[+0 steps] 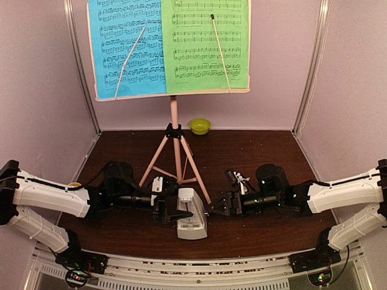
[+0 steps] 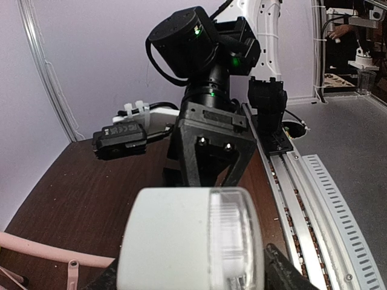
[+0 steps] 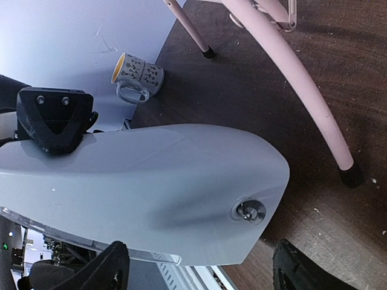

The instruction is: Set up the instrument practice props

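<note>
White metronome (image 1: 192, 222) was held above bench (image 1: 260, 151) just before stand (image 1: 174, 115) legs, pinched in left claw (image 1: 175, 211); right claw (image 1: 216, 206) spread beside it. Both sheets (image 1: 205, 42) were on stand. Step: seating metronome. Next likely needed: left release without tipping it.

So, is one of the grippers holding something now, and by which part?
The left gripper holds the white metronome by its two opposite sides. The right gripper is open next to it and holds nothing.
</note>
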